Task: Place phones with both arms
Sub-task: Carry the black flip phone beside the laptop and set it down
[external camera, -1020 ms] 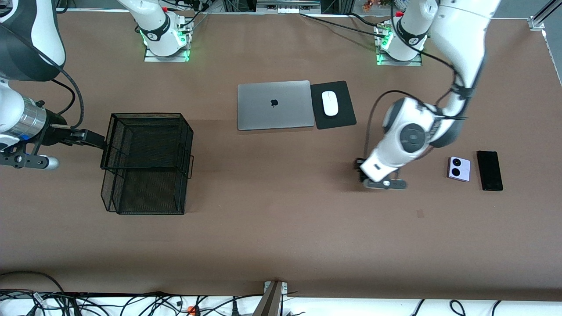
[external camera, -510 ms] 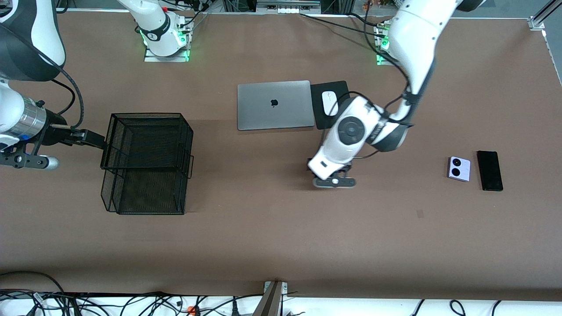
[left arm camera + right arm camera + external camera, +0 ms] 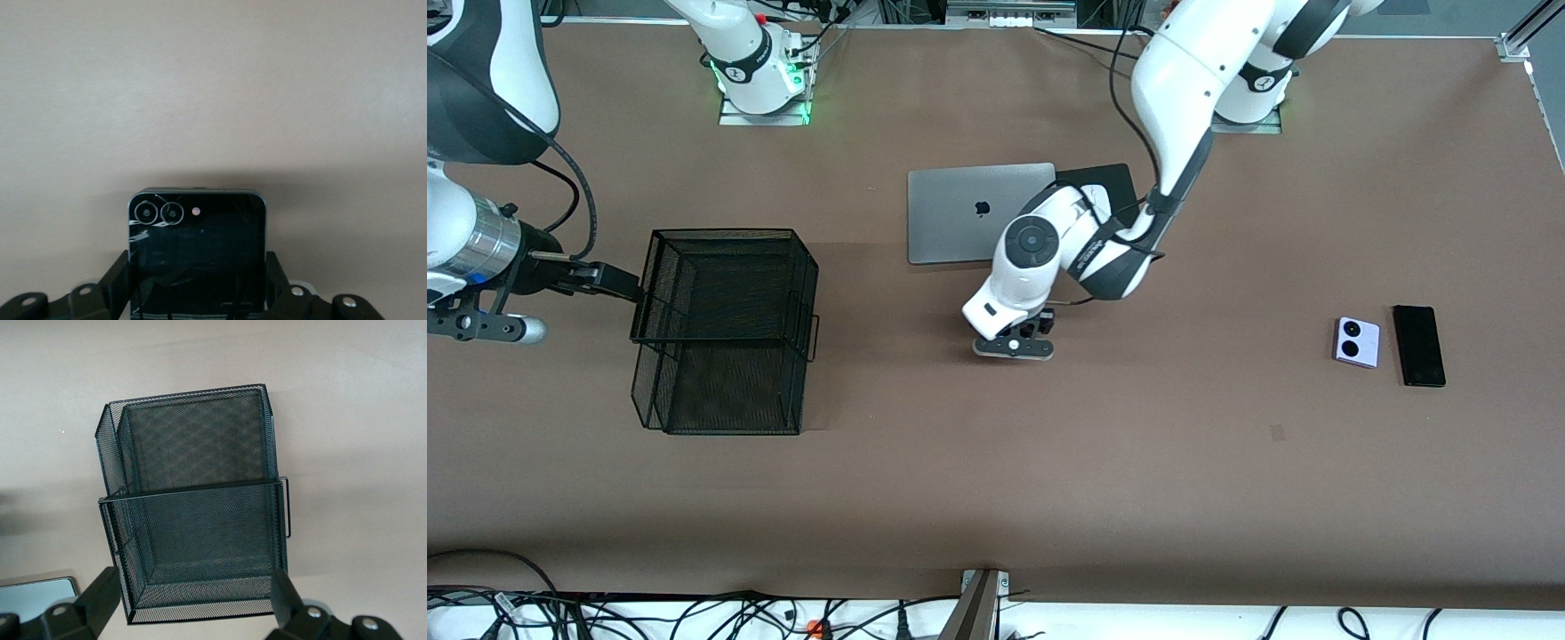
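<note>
— Where is your left gripper (image 3: 1024, 336)?

— Over bare table just nearer the front camera than the grey laptop (image 3: 960, 213), my fingers (image 3: 113, 287) clamped on the small black phone (image 3: 197, 257).

— And the other phones?

— The lilac phone (image 3: 1356, 342) and the long black phone (image 3: 1419, 345) lie side by side, well toward the left arm's end from that laptop.

— Your right gripper (image 3: 193, 607)?

— It waits by the black mesh basket (image 3: 725, 329), toward the right arm's end from the laptop — fingers spread apart, holding nothing.

L gripper (image 3: 1014, 342) over bare table (image 3: 996, 462)
</note>
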`<move>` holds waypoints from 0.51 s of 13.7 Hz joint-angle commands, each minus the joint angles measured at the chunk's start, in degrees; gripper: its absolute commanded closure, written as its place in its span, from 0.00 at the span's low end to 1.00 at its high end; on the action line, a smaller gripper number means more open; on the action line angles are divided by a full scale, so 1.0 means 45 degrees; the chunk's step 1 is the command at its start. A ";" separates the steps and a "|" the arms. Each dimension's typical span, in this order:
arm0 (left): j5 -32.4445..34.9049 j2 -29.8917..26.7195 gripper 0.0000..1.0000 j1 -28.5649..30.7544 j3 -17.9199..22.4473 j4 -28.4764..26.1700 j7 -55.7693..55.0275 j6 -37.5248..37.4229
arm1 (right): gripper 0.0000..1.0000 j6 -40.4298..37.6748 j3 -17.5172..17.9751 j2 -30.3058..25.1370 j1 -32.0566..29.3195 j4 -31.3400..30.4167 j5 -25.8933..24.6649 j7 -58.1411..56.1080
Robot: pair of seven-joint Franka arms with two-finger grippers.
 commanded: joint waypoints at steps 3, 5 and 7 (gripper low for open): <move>-0.0255 0.1862 1.00 -0.1132 0.1282 0.2794 -0.0885 -0.0169 | 0.00 -0.0029 -0.0040 -0.0056 0.0024 0.0001 0.0202 0.0096; -0.0274 0.2077 1.00 -0.1133 0.1302 0.3185 -0.1061 -0.0149 | 0.00 -0.0010 -0.0040 -0.0056 0.0024 0.0001 0.0221 0.0096; -0.0274 0.2117 1.00 -0.1210 0.1302 0.3226 -0.1199 -0.0149 | 0.00 -0.0010 -0.0040 -0.0056 0.0024 0.0001 0.0221 0.0096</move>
